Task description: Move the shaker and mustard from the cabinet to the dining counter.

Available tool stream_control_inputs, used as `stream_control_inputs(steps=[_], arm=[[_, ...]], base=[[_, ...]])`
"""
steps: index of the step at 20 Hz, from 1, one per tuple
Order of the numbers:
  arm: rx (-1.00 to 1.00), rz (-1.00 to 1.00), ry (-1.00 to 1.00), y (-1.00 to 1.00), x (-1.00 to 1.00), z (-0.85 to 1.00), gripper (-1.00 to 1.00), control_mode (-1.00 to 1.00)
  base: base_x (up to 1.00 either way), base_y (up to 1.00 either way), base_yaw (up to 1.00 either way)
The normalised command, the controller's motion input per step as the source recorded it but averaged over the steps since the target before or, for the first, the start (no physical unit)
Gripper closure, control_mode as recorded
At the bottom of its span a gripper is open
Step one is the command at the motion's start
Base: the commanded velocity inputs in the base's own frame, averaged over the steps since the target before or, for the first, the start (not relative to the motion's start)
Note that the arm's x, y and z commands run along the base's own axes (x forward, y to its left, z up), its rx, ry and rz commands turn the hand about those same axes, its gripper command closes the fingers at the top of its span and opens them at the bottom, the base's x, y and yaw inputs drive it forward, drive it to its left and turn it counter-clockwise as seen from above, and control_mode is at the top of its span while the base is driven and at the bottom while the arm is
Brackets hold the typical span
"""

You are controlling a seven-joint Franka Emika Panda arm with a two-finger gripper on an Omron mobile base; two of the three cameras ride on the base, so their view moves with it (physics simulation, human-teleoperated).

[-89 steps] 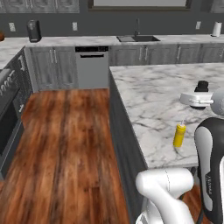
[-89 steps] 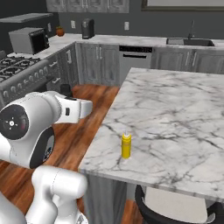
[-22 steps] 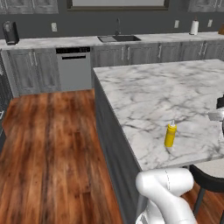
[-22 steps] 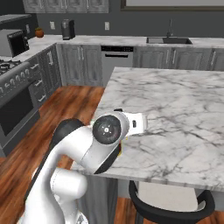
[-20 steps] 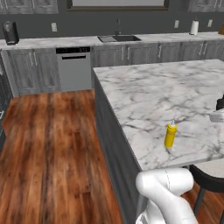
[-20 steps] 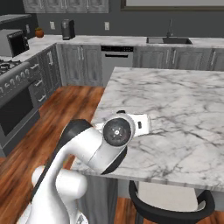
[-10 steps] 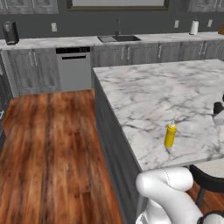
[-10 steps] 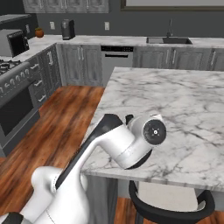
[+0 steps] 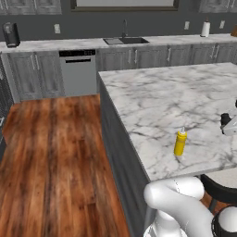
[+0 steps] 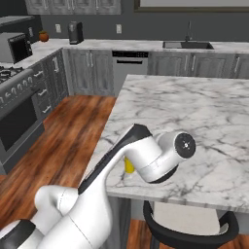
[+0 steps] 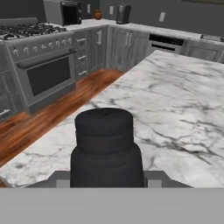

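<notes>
Hand view: small black tapered shaker (image 11: 105, 148) gripped in closed pincer, over white grey-veined marble table (image 11: 175, 109) | Left base view: yellow squeeze mustard bottle (image 9: 180, 142) stands near table edge | advice: lower upright, set well in, beside bottle

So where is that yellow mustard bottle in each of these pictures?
Left base view: the mustard stands upright near the front edge of the dining counter.
Right base view: a sliver of yellow peeks from behind the white arm.
Hand view: I can't make it out.
Shared landmark: the dishwasher.
</notes>
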Motion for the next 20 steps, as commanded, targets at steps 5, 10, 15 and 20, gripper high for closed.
stream_control_inputs(steps=[5,10,15,20], arm=[[0.09,0.0,0.0,-0.2,0.07,-0.32,1.0,-1.0],[0.14,-0.01,0.0,-0.15,0.08,-0.24,1.0,-1.0],[0.14,-0.01,0.0,-0.11,0.12,-0.2,1.0,-1.0],[0.08,0.0,0.0,-0.07,0.1,-0.31,1.0,-1.0]], base=[[0.0,0.0,0.0],[0.0,0.0,0.0],[0.0,0.0,0.0],[0.0,0.0,0.0]])
